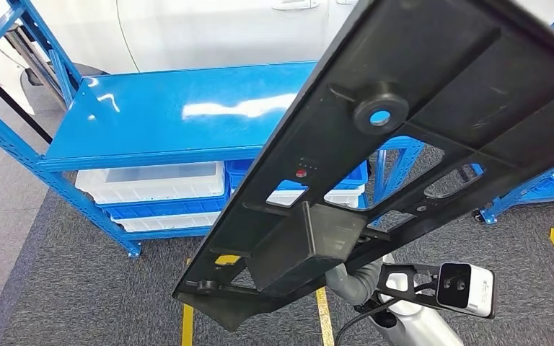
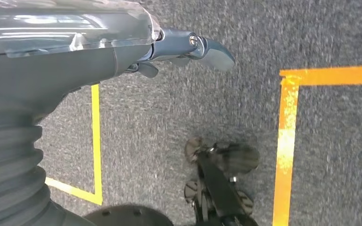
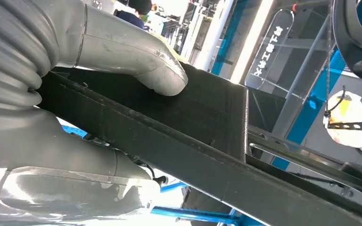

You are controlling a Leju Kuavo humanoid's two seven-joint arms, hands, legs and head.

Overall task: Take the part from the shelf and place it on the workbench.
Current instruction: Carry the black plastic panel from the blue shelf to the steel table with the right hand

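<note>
Right hand (image 3: 75,117), thumb and fingers (image 3: 141,70) clamped on the long black part (image 1: 404,137), holds it tilted above the carpet in front of the blue shelf (image 1: 180,115). Left hand (image 2: 122,47) hangs, its finger state indiscernible. Beneath the shelf's top: white bins (image 1: 151,184), contents hidden.

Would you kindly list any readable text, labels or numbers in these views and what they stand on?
None can be read.
Clear hanging sign: dark vertical characters, too blurred to read.
Yellow sticker on the black part: no legible print.
White camera module: no readable marking.
</note>
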